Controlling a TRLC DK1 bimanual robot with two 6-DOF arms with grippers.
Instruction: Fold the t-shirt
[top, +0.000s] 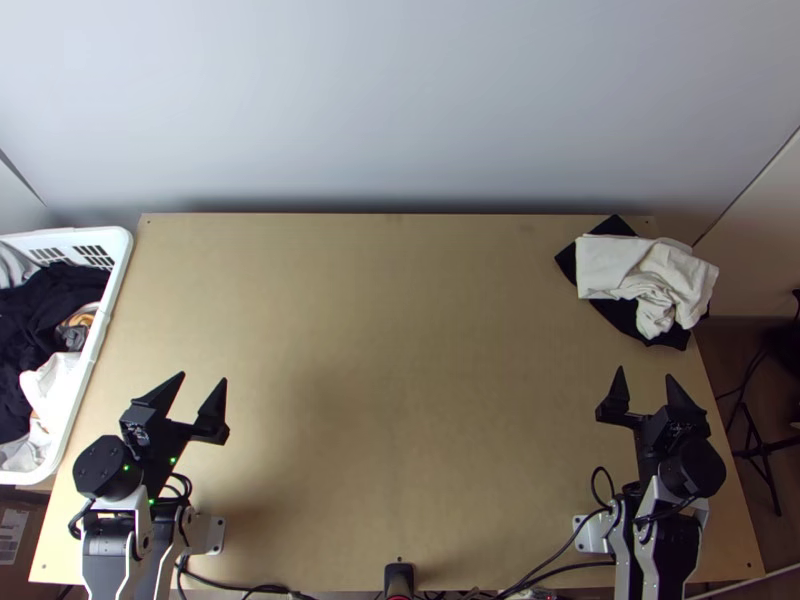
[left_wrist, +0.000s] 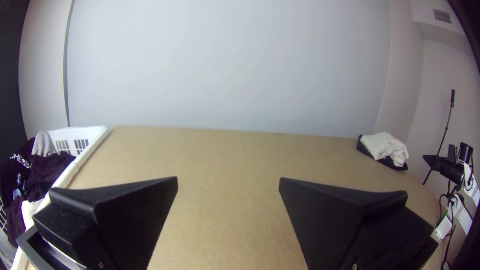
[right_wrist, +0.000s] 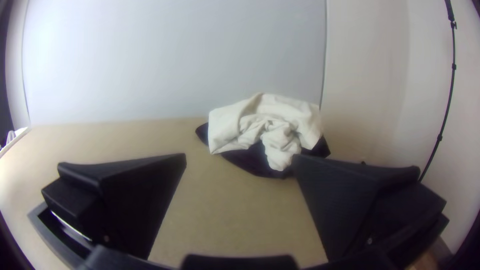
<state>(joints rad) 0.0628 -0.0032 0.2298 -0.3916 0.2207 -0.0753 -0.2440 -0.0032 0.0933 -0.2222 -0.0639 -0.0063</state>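
Observation:
My left gripper (top: 200, 392) stands open over the table's near left part, nothing between its fingers; the left wrist view shows this gripper (left_wrist: 228, 182) with its fingers wide apart. On the near right side, my right gripper (top: 645, 382) is open and empty too, as the right wrist view shows for this gripper (right_wrist: 239, 159). At the far right corner a bunched white cloth (top: 610, 262) lies on a black cloth (top: 620, 316), beyond the right gripper and not touching it. In the right wrist view the white cloth (right_wrist: 225, 131) looks crumpled. Which cloth is the t-shirt, I cannot tell.
A white basket (top: 112, 290) with several dark and light clothes (top: 50, 300) stands along the table's left edge, beside the left arm. The bare wooden table (top: 400, 380) stretches between the arms. Black cables (top: 560, 560) run along its near edge.

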